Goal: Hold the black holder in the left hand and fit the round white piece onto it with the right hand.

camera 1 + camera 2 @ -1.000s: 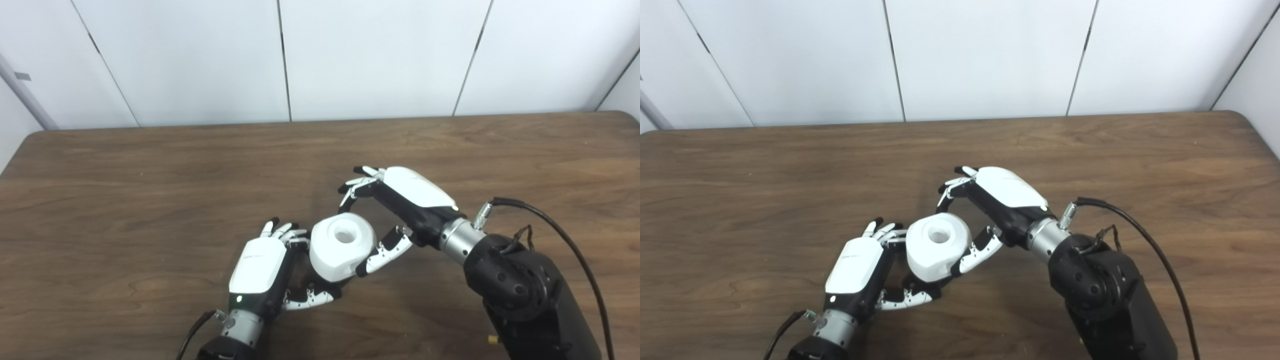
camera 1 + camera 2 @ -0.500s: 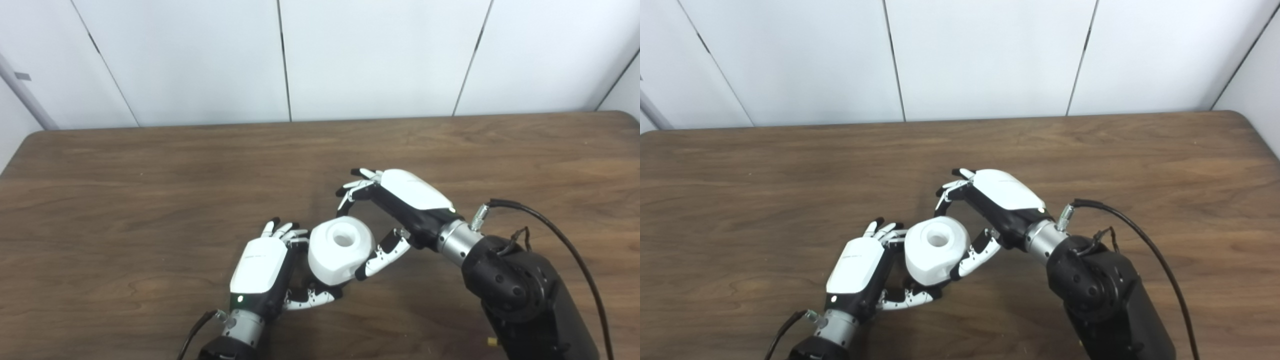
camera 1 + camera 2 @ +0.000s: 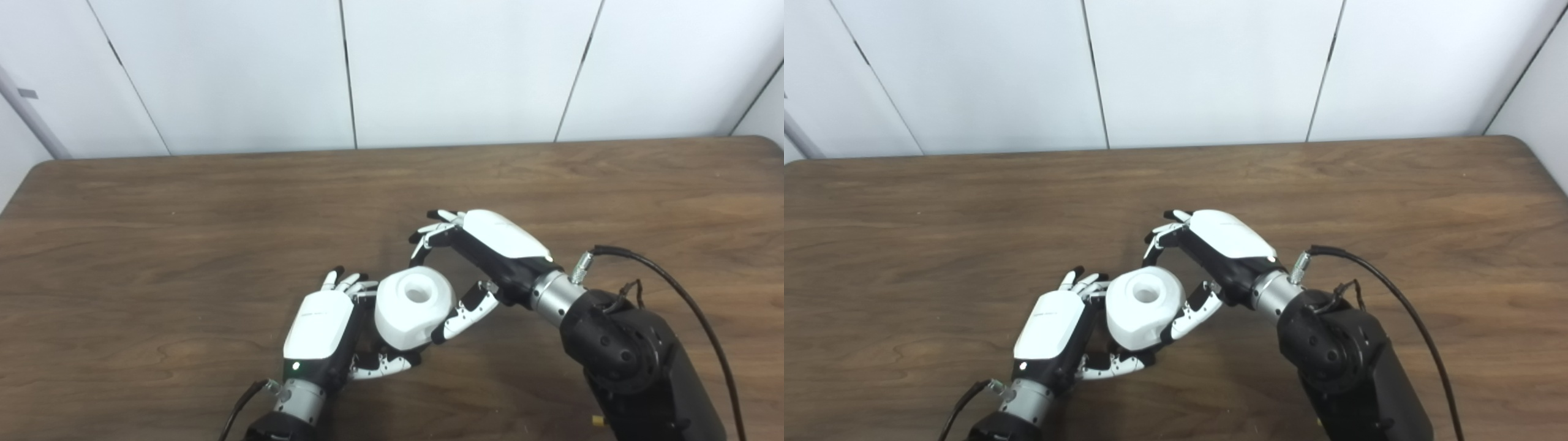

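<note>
My left hand (image 3: 320, 324) lies low on the table with its fingers curled under the round white piece (image 3: 411, 308). It is shut on the black holder (image 3: 395, 353), which shows only as a dark bit below the piece. The white piece has a round hole on top and sits over the holder, tilted a little. My right hand (image 3: 487, 254) reaches in from the right and grips the piece. Its thumb (image 3: 460, 312) presses the piece's right side and its fingers (image 3: 424, 236) curl over its far rim.
The brown wooden table (image 3: 184, 214) runs wide to both sides, with its back edge against a white panelled wall (image 3: 429, 73). A black cable (image 3: 674, 282) loops off my right forearm.
My right hand and the white piece have shifted slightly left and down toward my left hand. My left hand has barely moved.
</note>
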`<state>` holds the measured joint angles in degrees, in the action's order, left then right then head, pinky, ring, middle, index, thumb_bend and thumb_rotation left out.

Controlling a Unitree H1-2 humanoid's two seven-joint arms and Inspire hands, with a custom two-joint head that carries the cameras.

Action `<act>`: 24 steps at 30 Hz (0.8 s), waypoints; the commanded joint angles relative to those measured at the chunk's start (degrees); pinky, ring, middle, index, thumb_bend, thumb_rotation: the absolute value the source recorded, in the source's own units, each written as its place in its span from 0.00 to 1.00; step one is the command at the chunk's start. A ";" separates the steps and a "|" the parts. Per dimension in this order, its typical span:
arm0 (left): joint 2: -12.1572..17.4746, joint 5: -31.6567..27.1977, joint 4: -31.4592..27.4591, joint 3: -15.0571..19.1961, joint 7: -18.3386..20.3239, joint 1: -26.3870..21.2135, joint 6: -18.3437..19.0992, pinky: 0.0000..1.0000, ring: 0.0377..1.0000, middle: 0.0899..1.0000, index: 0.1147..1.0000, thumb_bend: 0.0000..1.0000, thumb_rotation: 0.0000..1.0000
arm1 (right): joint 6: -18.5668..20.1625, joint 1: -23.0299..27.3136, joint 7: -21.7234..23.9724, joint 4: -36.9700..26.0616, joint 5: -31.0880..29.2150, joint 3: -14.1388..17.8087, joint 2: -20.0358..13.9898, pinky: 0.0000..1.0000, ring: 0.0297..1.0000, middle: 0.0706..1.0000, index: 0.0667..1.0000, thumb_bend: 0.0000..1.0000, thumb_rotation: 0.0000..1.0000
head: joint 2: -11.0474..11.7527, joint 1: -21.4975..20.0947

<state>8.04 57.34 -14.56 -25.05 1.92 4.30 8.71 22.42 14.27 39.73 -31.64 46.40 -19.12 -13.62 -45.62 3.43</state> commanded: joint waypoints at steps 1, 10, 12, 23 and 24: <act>-0.42 1.08 0.08 -1.32 1.84 0.15 0.00 1.00 0.88 0.76 0.42 0.52 0.05 | -1.39 1.37 -1.89 -0.91 0.02 0.42 -0.03 1.00 0.96 0.81 0.44 0.53 0.14 | -0.07 0.06; -0.52 1.36 -0.12 -1.32 2.13 0.06 0.24 1.00 0.88 0.76 0.42 0.52 0.05 | -1.73 1.12 -2.05 -0.76 0.01 0.37 -0.31 1.00 0.96 0.81 0.44 0.53 0.14 | -0.16 0.00; -0.55 1.45 -0.21 -1.31 2.35 0.06 0.40 1.00 0.88 0.76 0.42 0.52 0.05 | -2.01 0.98 -2.23 -0.61 -0.14 0.34 -0.43 1.00 0.96 0.81 0.44 0.53 0.14 | -0.17 -0.03; -0.65 1.71 -0.05 -1.34 2.29 -0.06 0.46 1.00 0.88 0.76 0.42 0.52 0.05 | -2.02 1.05 -1.88 -0.58 0.12 -0.04 -1.15 1.00 0.97 0.82 0.46 0.52 0.15 | 0.02 -0.15; -0.65 1.75 0.02 -1.35 2.28 -0.08 0.46 1.00 0.88 0.76 0.42 0.52 0.05 | -1.82 1.05 -1.76 -0.60 0.13 0.00 -1.18 1.00 0.97 0.83 0.51 0.74 0.22 | 0.07 -0.10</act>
<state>7.71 58.03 -14.62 -25.25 2.17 4.20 9.06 22.02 13.84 39.36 -31.40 46.51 -19.53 -14.61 -45.53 3.25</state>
